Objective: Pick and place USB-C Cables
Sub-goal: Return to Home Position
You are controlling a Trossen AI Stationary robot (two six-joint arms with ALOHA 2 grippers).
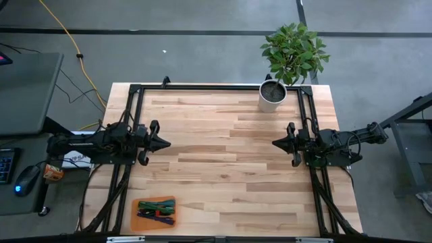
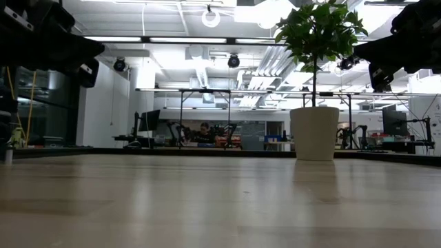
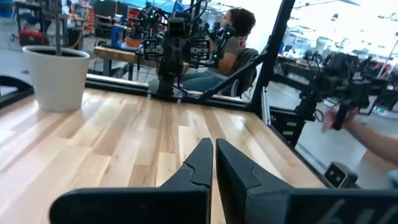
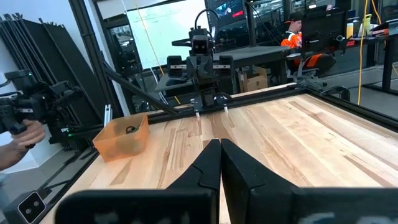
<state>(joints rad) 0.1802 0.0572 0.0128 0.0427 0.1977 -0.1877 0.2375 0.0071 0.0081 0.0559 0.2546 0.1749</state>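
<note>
USB-C cables [image 1: 157,209] rest on the wooden table [image 1: 223,169], the largest thing here. The left gripper [image 1: 167,142] hovers at the table's left side with its fingers pressed together on nothing. The right gripper [image 1: 275,142] faces it from the right side, likewise closed and empty. A potted plant [image 1: 273,94] stands at the far right corner. The orange tray [image 1: 135,206], near the front edge on the left, holds the coloured cable bundles heaped together.

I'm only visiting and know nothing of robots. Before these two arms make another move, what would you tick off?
1. The short coloured cable bundles lie in the orange plastic tray: ok.
2. No cable loose on the light wooden table: ok.
3. The left gripper shut, holding nothing: ok.
4. The right gripper shut, holding nothing: ok.
5. The green plant in its white pot upright, apart from both arms: ok.
</note>
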